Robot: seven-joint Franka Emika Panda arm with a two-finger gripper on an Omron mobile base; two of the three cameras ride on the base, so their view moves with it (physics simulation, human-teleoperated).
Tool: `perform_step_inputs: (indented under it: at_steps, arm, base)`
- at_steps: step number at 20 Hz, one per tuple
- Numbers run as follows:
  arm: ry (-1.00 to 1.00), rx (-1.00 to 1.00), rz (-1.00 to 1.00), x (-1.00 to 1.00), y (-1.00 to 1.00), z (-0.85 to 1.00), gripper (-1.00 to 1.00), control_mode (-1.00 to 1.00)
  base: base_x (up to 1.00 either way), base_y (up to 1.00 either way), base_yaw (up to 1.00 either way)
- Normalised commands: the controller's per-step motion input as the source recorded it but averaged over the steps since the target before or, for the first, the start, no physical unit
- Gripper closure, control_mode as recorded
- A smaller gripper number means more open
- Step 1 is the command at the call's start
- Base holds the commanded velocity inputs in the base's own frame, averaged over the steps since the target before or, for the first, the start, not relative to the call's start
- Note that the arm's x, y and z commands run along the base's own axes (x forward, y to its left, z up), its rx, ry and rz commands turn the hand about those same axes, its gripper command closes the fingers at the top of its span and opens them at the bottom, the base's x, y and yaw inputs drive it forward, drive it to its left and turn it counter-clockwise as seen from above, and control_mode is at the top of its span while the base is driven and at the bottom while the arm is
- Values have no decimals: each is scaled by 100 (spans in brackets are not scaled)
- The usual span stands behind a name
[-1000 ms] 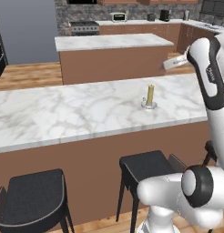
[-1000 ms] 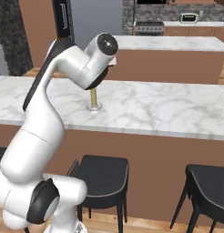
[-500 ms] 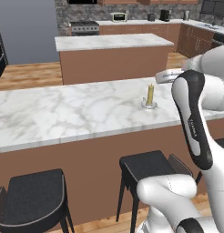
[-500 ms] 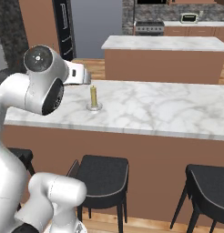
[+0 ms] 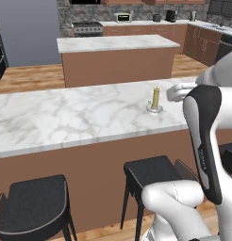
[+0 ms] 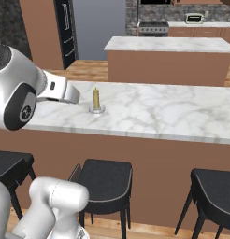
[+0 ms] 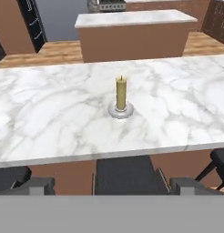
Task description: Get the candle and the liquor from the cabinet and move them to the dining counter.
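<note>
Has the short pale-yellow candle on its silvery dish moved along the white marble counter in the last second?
No. The candle stands at the same spot on the marble counter, by the same grey veins.

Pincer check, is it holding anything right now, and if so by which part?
Nothing is held. The pincer is open, and the candle stands free on the dining counter.

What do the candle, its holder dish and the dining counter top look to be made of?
The candle looks like matte pale-yellow wax, with a tiny wick on top. Its holder dish looks like metal: silvery and light-rimmed. The dining counter top looks like polished marble, white with grey veins, over a brown, probably wooden base.
</note>
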Motion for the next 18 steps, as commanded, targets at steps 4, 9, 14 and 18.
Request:
perform_step_inputs:
  at_steps: [4, 9, 14, 18]
  arm:
    - [16, -6, -2, -64, 0, 0, -100, -100]
    - [5, -3, 0, -56, 0, -2, -100, -100]
    - [0, -1, 0, -15, 3, 0, -100, -100]
    - [0, 0, 1, -2, 5, -2, -100, -100]
  base:
    - [0, 0, 0]
    - [0, 0, 0]
    - [0, 0, 0]
    - [0, 0, 0]
